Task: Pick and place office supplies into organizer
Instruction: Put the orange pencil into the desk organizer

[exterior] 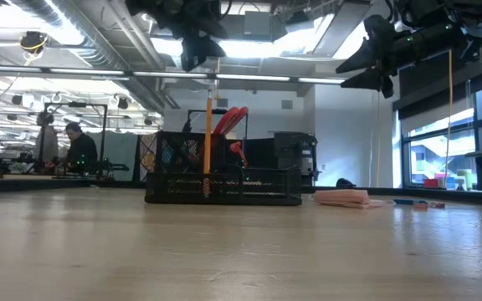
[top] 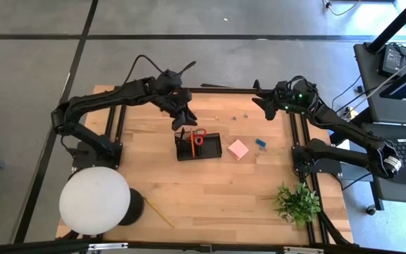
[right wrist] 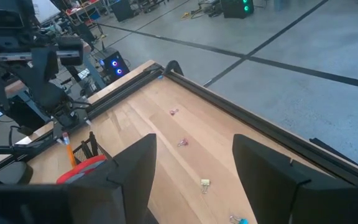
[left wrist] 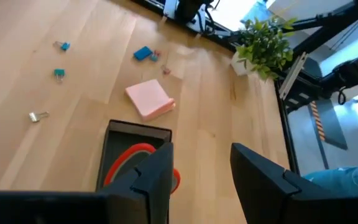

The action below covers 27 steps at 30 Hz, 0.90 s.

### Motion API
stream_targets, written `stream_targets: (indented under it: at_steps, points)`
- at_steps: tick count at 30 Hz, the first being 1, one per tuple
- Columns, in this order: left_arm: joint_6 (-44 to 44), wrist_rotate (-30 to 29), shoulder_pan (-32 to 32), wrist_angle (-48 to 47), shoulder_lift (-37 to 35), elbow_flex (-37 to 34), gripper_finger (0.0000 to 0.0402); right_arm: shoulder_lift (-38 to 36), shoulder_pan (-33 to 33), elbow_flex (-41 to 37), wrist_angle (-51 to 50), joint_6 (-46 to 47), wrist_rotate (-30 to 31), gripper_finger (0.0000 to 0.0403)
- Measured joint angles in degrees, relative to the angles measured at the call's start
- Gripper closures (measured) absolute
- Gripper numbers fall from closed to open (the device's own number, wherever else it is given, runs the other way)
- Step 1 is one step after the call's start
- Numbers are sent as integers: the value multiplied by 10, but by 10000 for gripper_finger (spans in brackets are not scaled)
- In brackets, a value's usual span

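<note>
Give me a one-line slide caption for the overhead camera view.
Left pincer hovers open above the black organizer holding red-handled scissors; pink sticky-note block waits beside it.

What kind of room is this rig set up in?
Probably an open lab or workshop: exposed ceiling ducts, a grey concrete floor, and a person at a bench beyond the wooden table.

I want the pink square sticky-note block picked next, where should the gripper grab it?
Grip the pink square sticky-note block across two opposite side edges, coming straight down. It lies flat on the wooden table, clear of the black organizer tray, with its sides exposed.
</note>
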Motion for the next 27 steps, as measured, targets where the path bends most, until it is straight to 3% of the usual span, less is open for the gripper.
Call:
stream_targets:
  at_steps: [7, 27]
  points:
    - [3, -62, 0, -93, 30, 33, 247, 0, 0, 0, 0, 0, 0, 187]
    - [-1, -66, -15, -140, 68, 40, 247, 0, 0, 0, 1, 15, 0, 187]
